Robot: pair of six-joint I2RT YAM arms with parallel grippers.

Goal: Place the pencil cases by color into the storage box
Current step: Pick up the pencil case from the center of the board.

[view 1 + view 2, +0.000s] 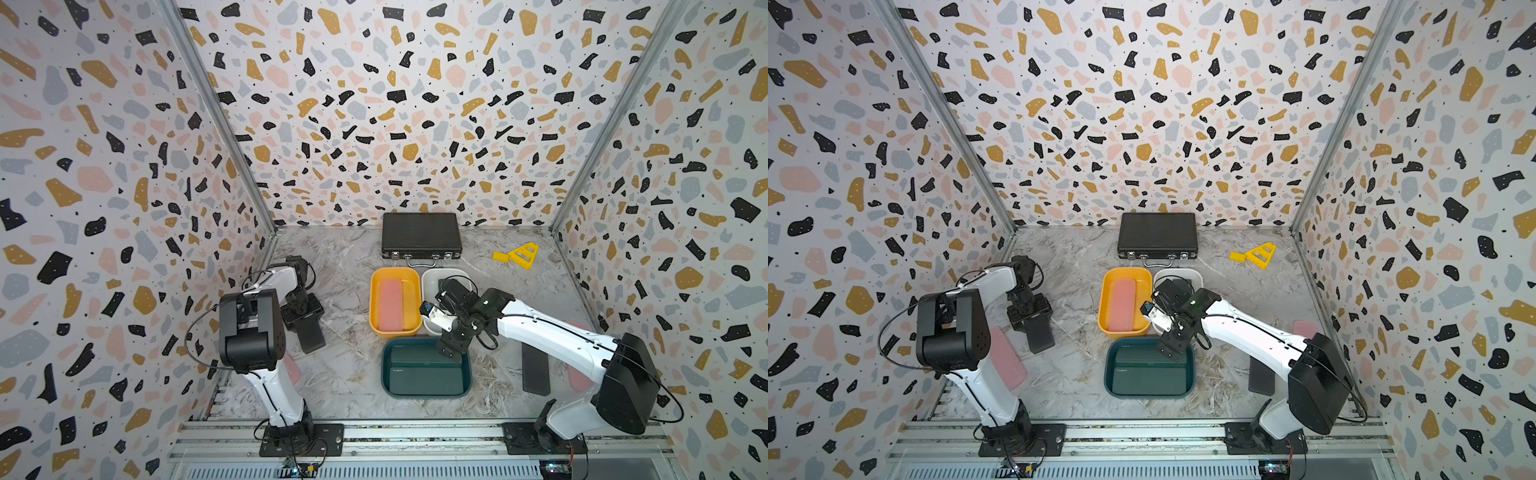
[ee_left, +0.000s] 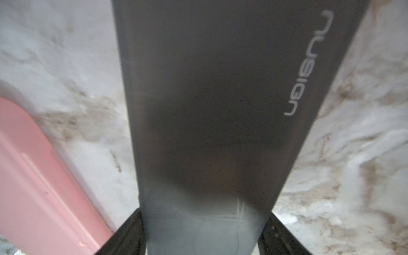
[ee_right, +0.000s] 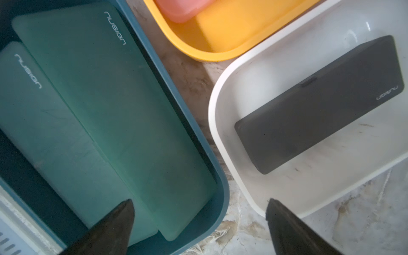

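Right arm [image 1: 540, 332] overhangs white tub [image 1: 444, 271]; marble [image 1: 345, 299] beside yellow tub [image 1: 372, 303] lies bare.

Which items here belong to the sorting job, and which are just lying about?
Job:
held black case; loose black case; loose pink cases; yellow tub with sorted pink case; white tub with sorted black case; green tub with sorted green cases.
Lying about:
black briefcase; yellow pieces.

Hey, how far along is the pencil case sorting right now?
Done: a pink case sits in the yellow tub, a black case in the white tub, two green cases in the teal tub. In hand: the left gripper is shut on a second black case. Left: a second pink case by the left arm, plus a third black case and a third pink case by the right arm.
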